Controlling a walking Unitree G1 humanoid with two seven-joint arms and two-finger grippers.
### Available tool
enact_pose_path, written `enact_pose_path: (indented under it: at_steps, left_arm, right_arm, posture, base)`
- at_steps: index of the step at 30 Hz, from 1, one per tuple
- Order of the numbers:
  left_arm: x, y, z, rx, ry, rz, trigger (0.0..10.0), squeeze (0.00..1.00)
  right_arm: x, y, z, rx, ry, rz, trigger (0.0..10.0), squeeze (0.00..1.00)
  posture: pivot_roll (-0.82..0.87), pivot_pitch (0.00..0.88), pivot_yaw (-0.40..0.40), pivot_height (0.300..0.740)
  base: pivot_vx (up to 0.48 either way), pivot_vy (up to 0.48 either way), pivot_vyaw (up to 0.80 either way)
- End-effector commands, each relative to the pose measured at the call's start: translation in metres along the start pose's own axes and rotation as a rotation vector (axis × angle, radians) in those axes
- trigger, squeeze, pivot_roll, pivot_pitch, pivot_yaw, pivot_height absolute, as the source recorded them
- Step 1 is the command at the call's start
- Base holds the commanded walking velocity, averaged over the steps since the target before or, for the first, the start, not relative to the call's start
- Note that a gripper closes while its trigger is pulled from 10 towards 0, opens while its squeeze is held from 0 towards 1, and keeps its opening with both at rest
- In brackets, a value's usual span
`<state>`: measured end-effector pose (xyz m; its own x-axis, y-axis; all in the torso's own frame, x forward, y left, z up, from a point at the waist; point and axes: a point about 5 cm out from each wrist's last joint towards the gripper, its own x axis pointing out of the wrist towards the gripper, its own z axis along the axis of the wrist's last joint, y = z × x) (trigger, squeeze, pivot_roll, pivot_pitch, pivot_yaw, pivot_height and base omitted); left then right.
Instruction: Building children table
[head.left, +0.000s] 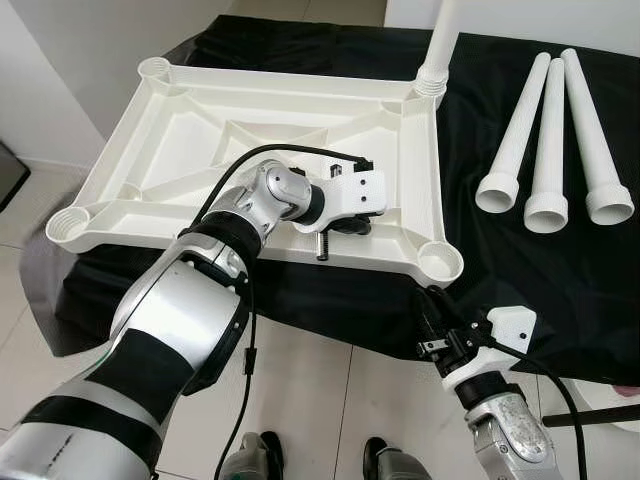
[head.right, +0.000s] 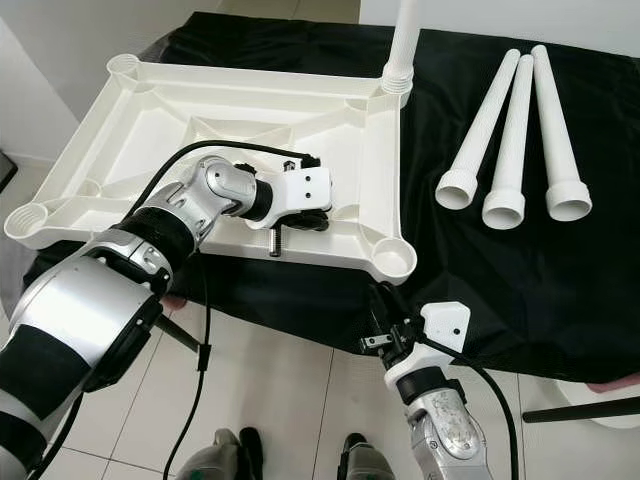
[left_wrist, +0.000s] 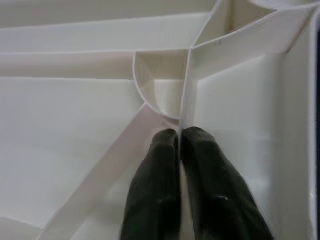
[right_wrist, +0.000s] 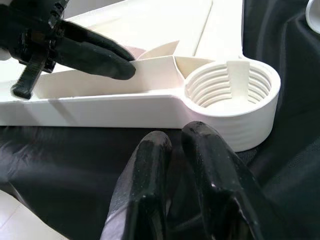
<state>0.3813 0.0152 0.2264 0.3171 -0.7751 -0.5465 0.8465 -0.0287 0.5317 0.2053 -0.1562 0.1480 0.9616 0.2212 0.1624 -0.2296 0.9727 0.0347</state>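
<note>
Right gripper (head.left: 432, 308) hangs nearest, low at the table's front edge, just below the near right leg socket (right_wrist: 231, 89) of the upturned table top (head.left: 200, 130). Fingers nearly together, holding nothing; black cloth (head.left: 560, 260) beneath them

Left gripper (left_wrist: 179, 145) reaches inside the table top near its front rim. Fingers pinched on a thin upright rib (left_wrist: 186, 100) where the ribs meet, so it steadies the table top

Table top lies underside up on the cloth. One leg (head.left: 438, 45) already stands in the far right corner socket. Three loose legs (head.left: 550, 140) lie side by side on the cloth to the right, wide threaded ends toward the robot

Judged step: early in leg fitting, one of four done. Near right socket is empty and closest to the free arm

Next move likely calls for the right gripper to open, reach across to a loose leg, lift it upright, seat its threaded end squarely in that socket and turn, while the left grip resists the twist
</note>
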Motion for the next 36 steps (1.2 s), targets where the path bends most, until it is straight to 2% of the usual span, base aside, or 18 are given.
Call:
enact_pose_path:
  at_steps: [1, 6, 13, 14, 17, 21, 24, 26, 27, 28, 31, 32, 33, 34, 36]
  left_arm:
    - [0.007, -0.021, -0.015, -0.068, 0.024, -0.178, 10.0, 1.0]
    - [0.001, -0.017, -0.011, -0.08, -0.012, -0.218, 10.0, 1.0]
    - [-0.016, -0.005, 0.008, 0.008, -0.105, -0.295, 10.0, 1.0]
    - [-0.019, -0.003, 0.011, 0.013, -0.121, -0.304, 10.0, 0.0]
    - [-0.023, 0.0, 0.014, 0.016, -0.139, -0.312, 10.0, 0.0]
    - [-0.043, 0.017, 0.032, 0.023, -0.229, -0.29, 10.0, 0.0]
    - [-0.044, 0.018, 0.032, 0.015, -0.236, -0.287, 10.0, 0.0]
    - [-0.04, 0.018, 0.029, -0.025, -0.261, -0.22, 10.0, 0.0]
    - [-0.04, 0.018, 0.029, -0.025, -0.261, -0.22, 10.0, 0.0]
    - [-0.036, 0.019, 0.026, -0.082, -0.278, -0.162, 10.0, 0.0]
    - [-0.034, 0.019, 0.024, -0.111, -0.295, -0.114, 10.0, 0.0]
    - [-0.034, 0.022, 0.023, -0.167, -0.338, -0.032, 10.0, 0.0]
    - [-0.035, 0.026, 0.02, -0.227, -0.38, 0.04, 10.0, 0.0]
    - [-0.035, 0.026, 0.02, -0.227, -0.38, 0.04, 10.0, 0.0]
    - [-0.042, 0.03, 0.016, -0.29, -0.438, 0.117, 10.0, 0.0]
  right_arm:
    - [-0.001, -0.001, -0.005, 0.002, 0.024, 0.0, 10.0, 0.0]
    - [0.002, -0.003, -0.006, 0.0, 0.022, 0.0, 10.0, 0.0]
    - [0.008, -0.006, -0.004, -0.006, -0.001, 0.0, 10.0, 0.0]
    - [0.009, -0.006, -0.003, -0.007, -0.005, 0.0, 10.0, 0.0]
    - [0.011, -0.007, -0.003, -0.008, -0.009, -0.001, 10.0, 0.0]
    - [0.017, -0.009, -0.003, -0.01, -0.018, 0.01, 10.0, 0.0]
    - [0.018, -0.009, -0.003, -0.01, -0.019, 0.012, 10.0, 0.0]
    - [0.022, -0.011, -0.002, -0.013, -0.029, 0.01, 10.0, 0.0]
    - [0.022, -0.011, -0.002, -0.013, -0.029, 0.01, 10.0, 0.0]
    - [0.025, -0.013, 0.0, -0.018, -0.04, 0.001, 10.0, 0.0]
    - [0.028, -0.015, 0.002, -0.019, -0.052, -0.007, 10.0, 0.0]
    - [0.033, -0.017, 0.005, -0.024, -0.074, -0.023, 10.0, 0.0]
    - [0.038, -0.019, 0.01, -0.029, -0.096, -0.036, 10.0, 0.0]
    - [0.038, -0.019, 0.01, -0.029, -0.096, -0.036, 10.0, 0.0]
    - [0.045, -0.022, 0.017, -0.027, -0.13, -0.051, 10.0, 0.0]
  posture:
    - [-0.06, 0.218, 0.079, 0.74]
    - [-0.06, 0.208, 0.075, 0.74]
    - [-0.05, 0.195, 0.068, 0.74]
    - [-0.05, 0.19, 0.065, 0.74]
    - [-0.05, 0.189, 0.062, 0.74]
    - [-0.02, 0.175, 0.048, 0.74]
    - [-0.02, 0.175, 0.048, 0.74]
    - [-0.01, 0.172, 0.044, 0.74]
    - [-0.01, 0.172, 0.044, 0.74]
    - [-0.01, 0.171, 0.042, 0.74]
    - [-0.01, 0.17, 0.042, 0.74]
    - [0.0, 0.17, 0.04, 0.74]
    - [0.0, 0.17, 0.035, 0.74]
    - [0.0, 0.17, 0.035, 0.74]
    - [0.0, 0.17, 0.038, 0.74]
  base:
    - [0.0, 0.0, 0.0]
    - [0.0, 0.0, 0.0]
    - [0.0, 0.0, 0.0]
    - [0.0, 0.0, 0.0]
    - [0.0, 0.0, 0.0]
    - [0.0, 0.0, 0.0]
    - [0.0, 0.0, 0.0]
    - [0.0, 0.0, 0.0]
    - [0.0, 0.0, 0.0]
    - [0.0, 0.0, 0.0]
    - [0.0, 0.0, 0.0]
    - [0.0, 0.0, 0.0]
    - [0.0, 0.0, 0.0]
    - [0.0, 0.0, 0.0]
    - [0.0, 0.0, 0.0]
